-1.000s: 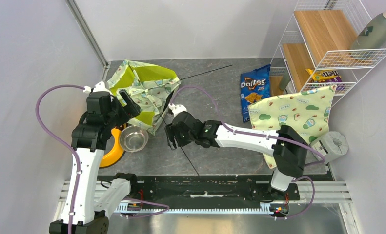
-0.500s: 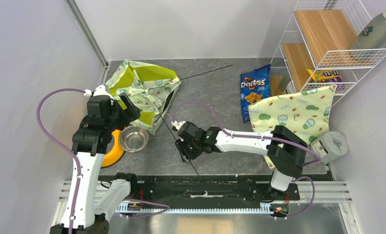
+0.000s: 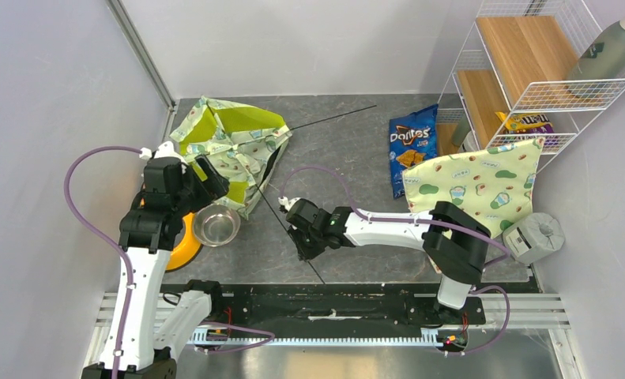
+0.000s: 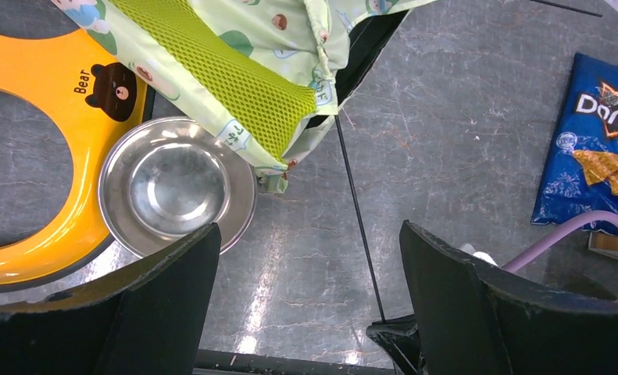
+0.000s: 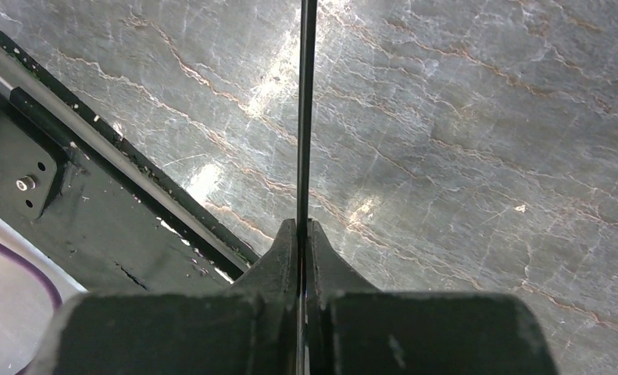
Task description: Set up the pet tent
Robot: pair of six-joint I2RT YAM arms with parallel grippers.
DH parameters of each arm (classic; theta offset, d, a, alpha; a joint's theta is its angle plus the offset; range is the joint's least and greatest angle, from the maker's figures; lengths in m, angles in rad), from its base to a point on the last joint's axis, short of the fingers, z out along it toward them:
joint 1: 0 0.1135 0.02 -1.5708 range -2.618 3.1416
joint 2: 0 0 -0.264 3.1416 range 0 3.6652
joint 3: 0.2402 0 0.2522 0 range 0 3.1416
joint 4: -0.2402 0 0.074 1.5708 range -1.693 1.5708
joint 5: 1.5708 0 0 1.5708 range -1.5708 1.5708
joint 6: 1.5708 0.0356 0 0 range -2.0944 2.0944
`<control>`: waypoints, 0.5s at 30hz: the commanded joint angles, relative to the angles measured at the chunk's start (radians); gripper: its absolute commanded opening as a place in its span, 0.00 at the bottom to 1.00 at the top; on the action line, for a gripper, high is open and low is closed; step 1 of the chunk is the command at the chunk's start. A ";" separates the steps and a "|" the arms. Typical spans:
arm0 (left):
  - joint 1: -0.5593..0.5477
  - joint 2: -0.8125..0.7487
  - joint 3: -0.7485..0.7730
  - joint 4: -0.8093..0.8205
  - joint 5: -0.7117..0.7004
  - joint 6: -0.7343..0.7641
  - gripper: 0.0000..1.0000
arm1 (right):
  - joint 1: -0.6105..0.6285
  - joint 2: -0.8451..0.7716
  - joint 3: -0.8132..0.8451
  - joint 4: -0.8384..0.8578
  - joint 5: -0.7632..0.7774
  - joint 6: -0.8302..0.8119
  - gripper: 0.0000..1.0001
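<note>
1 black pole of the pet tent is being pinched by the right gripper. The tent is lying crumpled at rear left, the left gripper being held spread above its near corner.

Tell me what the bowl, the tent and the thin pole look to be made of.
Bowl: metal, probably stainless steel; polished, with mirror-like glare.
Tent: soft printed fabric with lime mesh panels; it folds and shows an open weave.
Pole: thin, black, glossy; likely fibreglass or plastic, cannot tell which.
</note>
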 commanded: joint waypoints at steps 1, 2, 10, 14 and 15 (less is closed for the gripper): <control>0.003 -0.022 -0.033 0.043 -0.001 0.024 0.91 | -0.001 -0.039 0.015 0.021 0.032 0.024 0.00; 0.004 -0.029 -0.048 0.050 -0.002 0.027 0.91 | -0.003 -0.052 0.026 0.006 0.032 0.029 0.00; 0.004 -0.091 -0.198 0.187 0.047 0.047 0.78 | -0.062 -0.111 0.202 -0.143 -0.037 0.112 0.00; 0.004 -0.133 -0.272 0.262 0.047 0.080 0.78 | -0.090 -0.099 0.298 -0.175 -0.070 0.137 0.00; 0.004 -0.145 -0.293 0.294 0.047 0.094 0.77 | -0.094 -0.094 0.321 -0.183 -0.072 0.143 0.00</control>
